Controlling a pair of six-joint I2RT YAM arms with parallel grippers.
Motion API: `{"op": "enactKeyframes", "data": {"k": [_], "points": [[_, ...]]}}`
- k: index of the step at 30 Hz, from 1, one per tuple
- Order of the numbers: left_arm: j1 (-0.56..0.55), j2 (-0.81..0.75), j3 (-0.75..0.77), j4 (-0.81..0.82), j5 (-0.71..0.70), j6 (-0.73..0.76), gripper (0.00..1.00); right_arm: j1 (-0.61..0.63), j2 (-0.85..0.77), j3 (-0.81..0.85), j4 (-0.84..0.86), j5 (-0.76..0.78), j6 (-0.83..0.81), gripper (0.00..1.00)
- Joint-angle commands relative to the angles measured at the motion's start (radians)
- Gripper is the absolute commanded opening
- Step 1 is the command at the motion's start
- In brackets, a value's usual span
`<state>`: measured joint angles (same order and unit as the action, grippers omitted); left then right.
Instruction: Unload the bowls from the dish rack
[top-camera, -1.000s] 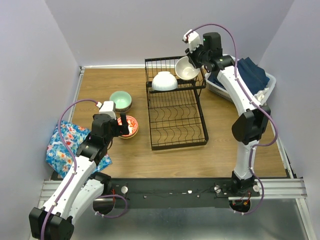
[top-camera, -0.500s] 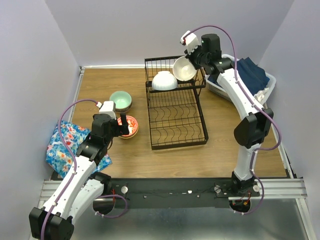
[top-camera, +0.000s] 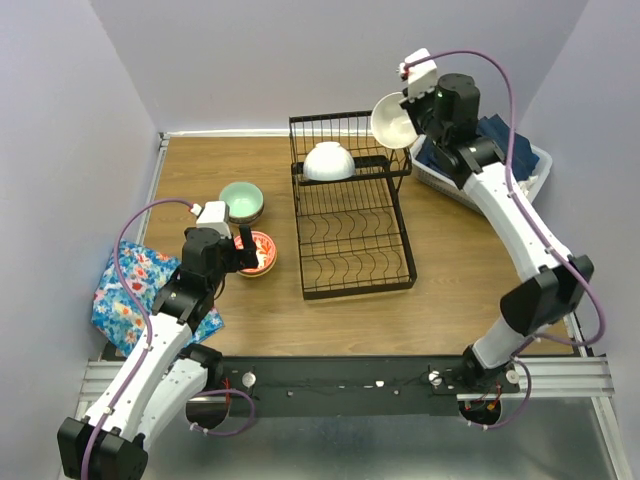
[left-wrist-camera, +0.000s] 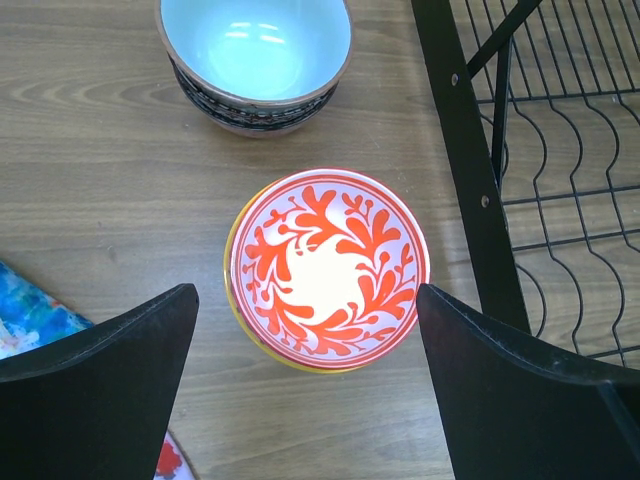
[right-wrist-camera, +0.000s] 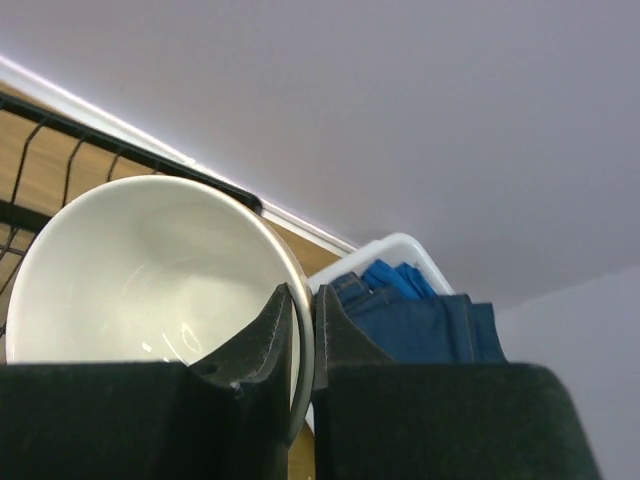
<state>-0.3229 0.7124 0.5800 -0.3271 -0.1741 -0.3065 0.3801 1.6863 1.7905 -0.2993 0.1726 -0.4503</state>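
While pinching the rim of the cream bowl (right-wrist-camera: 150, 270) in the right gripper (right-wrist-camera: 302, 300), keeps fingers nearly together, one inside the wall, one outside. Hangs it tilted in the air past the back right corner of the dish rack (top-camera: 350, 240), near the white basket (top-camera: 540, 165). On the raised shelf, a white bowl (top-camera: 329, 162). Left gripper (left-wrist-camera: 305, 290) spread wide, holding nothing, poised over the red-patterned bowl (left-wrist-camera: 328, 265) on the table (top-camera: 450, 270), beside the mint-green bowl (left-wrist-camera: 255, 50).

The mint-green bowl (left-wrist-camera: 255, 50) is cropped at the top edge, the dish rack (left-wrist-camera: 476, 170) at the right.
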Motion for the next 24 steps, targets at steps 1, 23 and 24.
{"op": "enactKeyframes", "data": {"k": [1,23,24], "points": [[-0.004,-0.011,-0.008,0.026,-0.038,-0.014,0.99,-0.006,-0.155,-0.094,0.175,0.146,0.149,0.01],[-0.004,0.038,0.001,0.028,0.01,0.0,0.99,-0.157,-0.639,-0.77,-0.038,0.354,0.789,0.01],[-0.004,0.038,0.0,0.03,0.013,0.0,0.99,-0.173,-0.646,-0.795,-0.031,0.326,0.823,0.01]]}}
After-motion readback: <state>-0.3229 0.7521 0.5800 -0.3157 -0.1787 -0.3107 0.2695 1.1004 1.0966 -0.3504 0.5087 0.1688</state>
